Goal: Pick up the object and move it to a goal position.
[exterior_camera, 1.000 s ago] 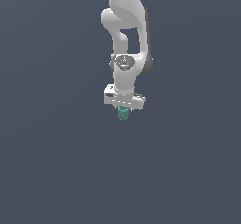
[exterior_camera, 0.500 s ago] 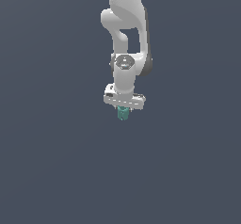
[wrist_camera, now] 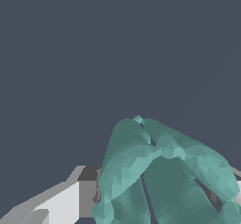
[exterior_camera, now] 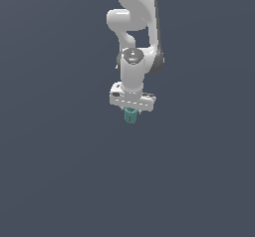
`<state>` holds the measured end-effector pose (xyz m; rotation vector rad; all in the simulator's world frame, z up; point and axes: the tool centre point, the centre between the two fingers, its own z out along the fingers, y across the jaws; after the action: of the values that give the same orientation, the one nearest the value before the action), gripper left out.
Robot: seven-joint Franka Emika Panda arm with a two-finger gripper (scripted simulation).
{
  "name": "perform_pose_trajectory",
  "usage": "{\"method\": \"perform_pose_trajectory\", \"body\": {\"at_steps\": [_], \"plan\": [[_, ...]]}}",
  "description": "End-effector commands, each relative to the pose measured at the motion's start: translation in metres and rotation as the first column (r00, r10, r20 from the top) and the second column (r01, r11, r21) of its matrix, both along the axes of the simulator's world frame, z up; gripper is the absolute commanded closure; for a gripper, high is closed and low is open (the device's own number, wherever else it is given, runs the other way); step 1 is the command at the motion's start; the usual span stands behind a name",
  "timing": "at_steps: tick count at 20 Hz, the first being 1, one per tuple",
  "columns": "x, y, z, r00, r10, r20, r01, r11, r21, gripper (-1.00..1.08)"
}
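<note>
The arm has moved up a little since the earlier frames: the gripper (exterior_camera: 131,112) hangs at centre, clamped on the object (exterior_camera: 131,116) poking out toward six o'clock. Wrist view: teal lobes (wrist_camera: 162,176) fill the grasp. Carrying step; next, travel to goal, unseen.

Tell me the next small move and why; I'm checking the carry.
Probably carry on toward the goal with the grip unchanged: the gripper holds the teal piece in the air, and no goal marker shows in either view.
</note>
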<state>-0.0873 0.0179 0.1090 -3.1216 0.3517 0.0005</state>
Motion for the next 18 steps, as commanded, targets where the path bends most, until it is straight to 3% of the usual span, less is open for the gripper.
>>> {"method": "perform_pose_trajectory", "body": {"at_steps": [1,18], "plan": [[-0.001,0.001,0.016,1.0,0.0,0.001,0.0,1.0,0.0,1.08],[-0.011,0.012,0.182,1.0,0.0,0.001,0.0,1.0,-0.001,1.08]]}}
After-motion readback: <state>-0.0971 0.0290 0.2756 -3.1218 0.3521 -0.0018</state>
